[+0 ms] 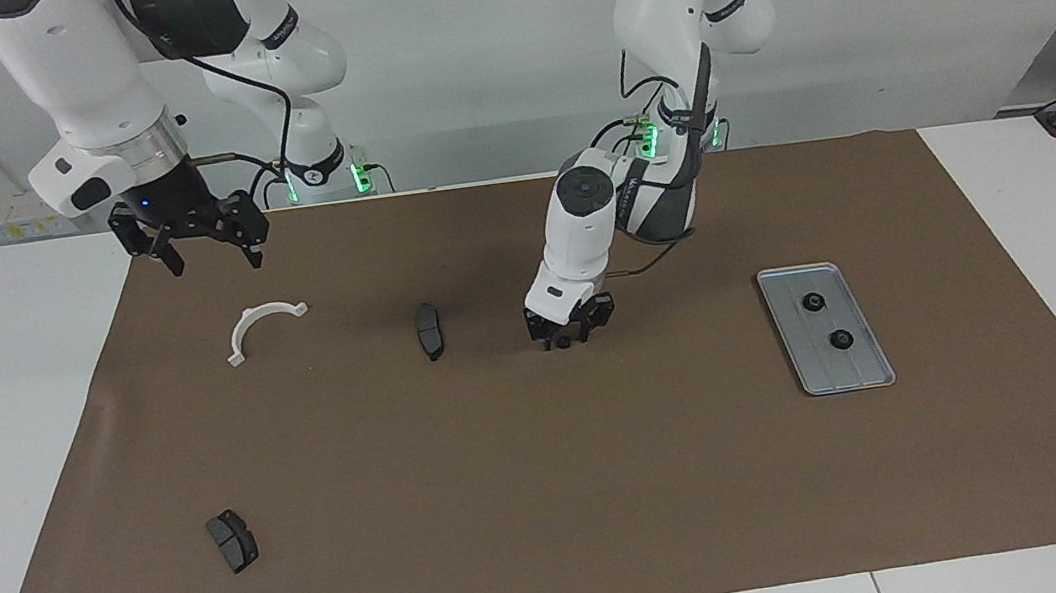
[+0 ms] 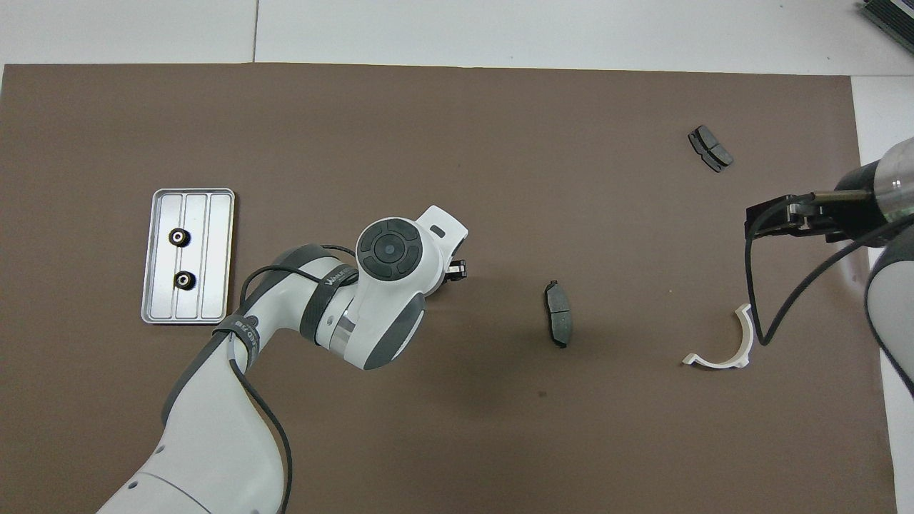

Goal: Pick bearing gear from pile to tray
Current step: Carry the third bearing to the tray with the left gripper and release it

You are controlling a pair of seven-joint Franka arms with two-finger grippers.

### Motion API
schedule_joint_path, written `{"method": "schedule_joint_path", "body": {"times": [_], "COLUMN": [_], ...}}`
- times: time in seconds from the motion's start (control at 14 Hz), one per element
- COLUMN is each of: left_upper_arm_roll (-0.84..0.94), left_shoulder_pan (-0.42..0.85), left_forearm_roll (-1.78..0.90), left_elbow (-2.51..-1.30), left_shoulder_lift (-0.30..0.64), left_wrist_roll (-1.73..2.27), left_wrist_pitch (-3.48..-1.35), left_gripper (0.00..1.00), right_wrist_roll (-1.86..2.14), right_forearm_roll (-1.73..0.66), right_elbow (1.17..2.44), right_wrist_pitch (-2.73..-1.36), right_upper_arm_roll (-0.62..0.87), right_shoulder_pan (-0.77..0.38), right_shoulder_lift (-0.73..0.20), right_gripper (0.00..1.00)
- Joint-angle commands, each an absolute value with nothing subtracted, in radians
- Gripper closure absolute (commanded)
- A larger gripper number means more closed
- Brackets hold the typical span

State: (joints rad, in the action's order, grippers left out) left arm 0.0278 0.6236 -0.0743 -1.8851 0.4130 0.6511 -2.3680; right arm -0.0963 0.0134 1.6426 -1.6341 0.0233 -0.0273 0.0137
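Now the left gripper [image 1: 572, 329] is sitting low on the brown mat [image 1: 533, 497] near the middle of the bench, fingers partly open around a small black gear [image 1: 562, 342]. Two gears [image 1: 814, 303] are lying in the tray [image 1: 874, 365]. The right gripper [image 1: 204, 245], hanging open and empty, is waiting.

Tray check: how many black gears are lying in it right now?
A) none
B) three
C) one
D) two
D: the tray holds two gears, one nearer the robots and one farther from them; the overhead view shows the same pair, while the left gripper is down at the mat beside the nearer brake pad.
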Motion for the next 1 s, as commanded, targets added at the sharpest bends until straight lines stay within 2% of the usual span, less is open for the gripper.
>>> {"method": "schedule_joint_path", "body": {"times": [0.0, 0.28, 0.57, 0.93], "left_upper_arm_roll": [0.018, 0.017, 0.012, 0.012], "left_shoulder_pan": [0.635, 0.63, 0.618, 0.439], "left_forearm_roll": [-0.083, -0.083, -0.08, -0.071], "left_elbow": [-1.871, -1.862, -1.852, -1.694], "left_shoulder_lift": [0.425, 0.426, 0.425, 0.413], "left_wrist_roll": [0.657, 0.657, 0.652, 0.6], "left_wrist_pitch": [-2.376, -2.375, -2.353, -2.123], "left_gripper": [0.66, 0.79, 0.85, 0.87], "right_wrist_roll": [-0.032, -0.041, -0.048, -0.049], "right_forearm_roll": [-0.006, -0.008, -0.006, -0.008], "right_elbow": [1.658, 1.66, 1.657, 1.664], "right_wrist_pitch": [-1.621, -1.623, -1.629, -1.631], "right_upper_arm_roll": [0.032, 0.037, 0.041, 0.043], "right_shoulder_pan": [-0.023, -0.025, -0.028, -0.029], "right_shoulder_lift": [0.029, 0.029, 0.028, 0.031], "right_gripper": [0.0, 0.0, 0.0, 0.0]}}
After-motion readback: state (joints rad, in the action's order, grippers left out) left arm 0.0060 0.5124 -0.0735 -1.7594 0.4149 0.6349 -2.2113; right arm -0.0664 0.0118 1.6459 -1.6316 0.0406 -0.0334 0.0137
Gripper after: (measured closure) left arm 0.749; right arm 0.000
